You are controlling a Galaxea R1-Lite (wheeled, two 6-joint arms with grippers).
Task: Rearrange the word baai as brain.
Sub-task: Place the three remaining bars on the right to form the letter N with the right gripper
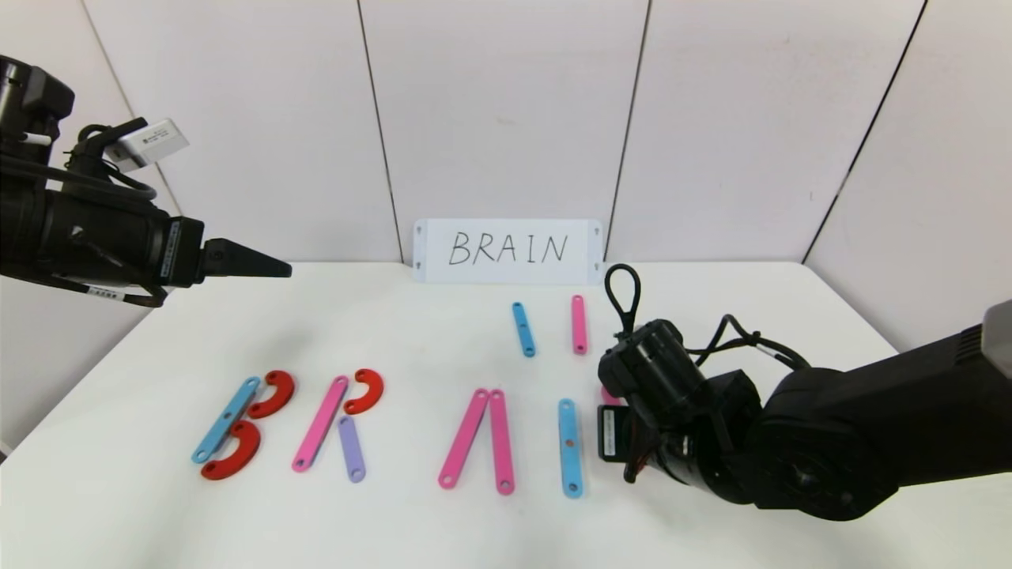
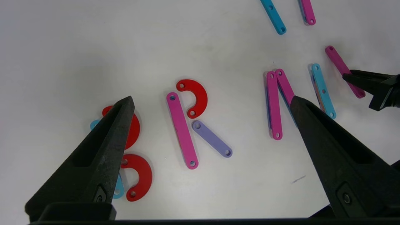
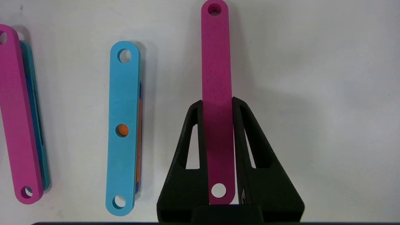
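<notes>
The letters lie in a row on the white table: a B of a blue strip (image 1: 225,419) and two red curves (image 1: 273,393), an R of a pink strip (image 1: 320,423), a red curve (image 1: 365,390) and a purple strip (image 1: 351,448), an A of two pink strips (image 1: 482,438), and a blue strip (image 1: 570,446) as I. My right gripper (image 3: 217,101) is low at the table just right of that I, shut on the edges of a pink strip (image 3: 215,56) that lies flat. My left gripper (image 2: 212,98) is open and empty, raised at the far left (image 1: 261,265).
A spare blue strip (image 1: 522,329) and a spare pink strip (image 1: 579,324) lie behind the row. The white card with handwritten BRAIN (image 1: 508,250) stands against the back wall. The right arm (image 1: 854,442) covers the table's right front.
</notes>
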